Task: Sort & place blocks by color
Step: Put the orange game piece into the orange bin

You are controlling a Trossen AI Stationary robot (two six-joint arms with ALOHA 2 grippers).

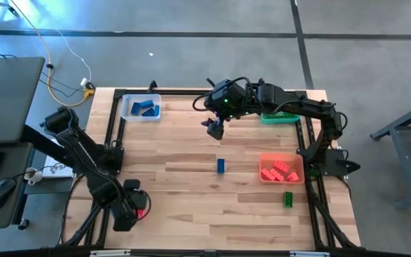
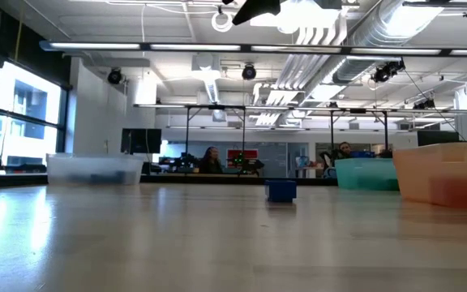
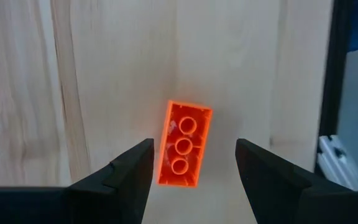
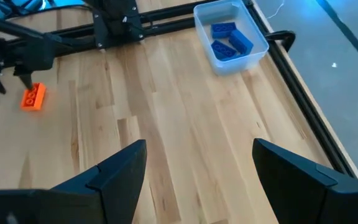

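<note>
High view: the left gripper (image 1: 135, 211) sits low over the near-left part of the wooden table (image 1: 191, 214), and only a sliver of a red-orange block (image 1: 142, 213) shows beside the arm's dark bulk. The left wrist view gives it plainly: the block (image 3: 184, 144) lies flat on the wood, studs down, between the two dark fingers (image 3: 129, 171), which stand apart on either side without touching it. The gripper is open and holds nothing.

The right gripper (image 1: 215, 128) hangs over the far middle of the table, its arm covering part of the green bin (image 1: 280, 116) at the far right. In the right wrist view its fingers (image 4: 120, 167) are spread wide and empty.

A blue block (image 1: 220, 165) stands alone mid-table. The clear bin (image 1: 140, 108) at the far left holds blue blocks, though their count is hard to make out. The orange bin (image 1: 282, 168) on the right holds a heap of red-orange blocks that cannot be counted, and a green block (image 1: 288, 198) lies just beside it on the near side.

In the low view only the lone blue block (image 2: 281, 190) is sharp. The bins are blurred and the orange one is cut off at the edge. The right arm shows as a dark shape at the top.
</note>
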